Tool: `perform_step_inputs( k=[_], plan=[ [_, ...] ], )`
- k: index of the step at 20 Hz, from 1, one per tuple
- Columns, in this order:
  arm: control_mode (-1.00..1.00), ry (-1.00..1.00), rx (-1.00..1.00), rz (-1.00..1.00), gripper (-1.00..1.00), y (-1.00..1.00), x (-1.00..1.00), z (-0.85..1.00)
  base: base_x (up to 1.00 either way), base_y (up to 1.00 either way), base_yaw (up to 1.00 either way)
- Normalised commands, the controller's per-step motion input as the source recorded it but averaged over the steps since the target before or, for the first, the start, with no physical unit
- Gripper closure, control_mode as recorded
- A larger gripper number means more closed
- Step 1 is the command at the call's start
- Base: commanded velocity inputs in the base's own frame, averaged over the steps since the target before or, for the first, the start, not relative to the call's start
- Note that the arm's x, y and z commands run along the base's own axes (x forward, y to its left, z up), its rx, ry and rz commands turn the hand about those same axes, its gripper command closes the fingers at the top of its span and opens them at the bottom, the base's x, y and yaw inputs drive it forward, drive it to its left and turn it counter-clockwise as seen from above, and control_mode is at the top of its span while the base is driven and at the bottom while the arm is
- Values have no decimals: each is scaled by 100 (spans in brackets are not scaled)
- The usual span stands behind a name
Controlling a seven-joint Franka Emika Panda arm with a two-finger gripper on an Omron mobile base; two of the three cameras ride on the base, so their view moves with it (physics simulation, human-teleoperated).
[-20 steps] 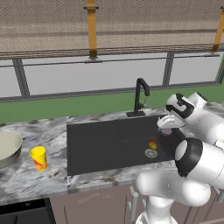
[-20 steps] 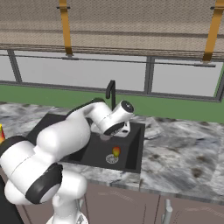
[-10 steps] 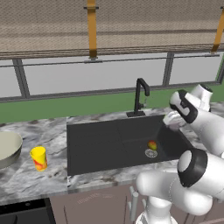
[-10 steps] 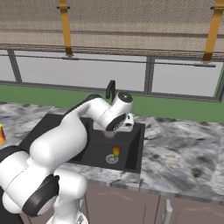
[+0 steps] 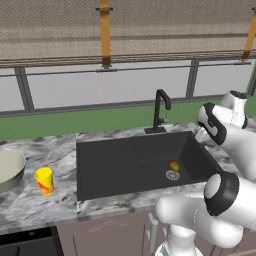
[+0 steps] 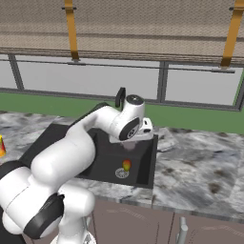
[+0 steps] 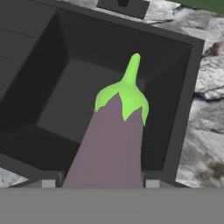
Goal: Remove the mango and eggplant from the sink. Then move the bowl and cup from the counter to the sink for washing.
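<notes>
Gripper: I see my gripper [image 6: 127, 145] up over the right end of the sink [image 5: 100, 160], clamped on the eggplant [image 7: 114, 135]; in the hand view its body rises from between the fingers.
Edges: the eggplant's stem points at the sink's far right corner; the right rim and marbled counter [image 6: 200, 162] lie just beside it.
Open room: I read the counter right of the sink as bare stone.
In the way: the black faucet [image 5: 160, 107] stands behind the sink, left of my hand.
Mango: the mango [image 5: 174, 165] lies on the sink floor, touching the round drain [image 5: 172, 175].
Counter left: the cup [image 5: 44, 180] stands just beside the bowl [image 5: 9, 170], well apart from my hand.
Eggplant look: dull purple-grey body, bright green cap and stem.
</notes>
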Motion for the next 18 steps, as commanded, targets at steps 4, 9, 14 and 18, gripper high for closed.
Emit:
perform_step_inputs(
  k=[4, 9, 14, 18],
  plan=[
    [-100, 0, -9, 0, 100, -45, -6, 4, 0, 0, 0],
    [-100, 0, -8, 0, 100, -43, -1, 0, 0, 0, 0],
    [-100, 0, -9, 0, 100, -42, 0, 0, 0, 0, 0],
    [-100, 0, -9, 0, 100, -45, 0, 0, 0, 0, 0]
  ],
)
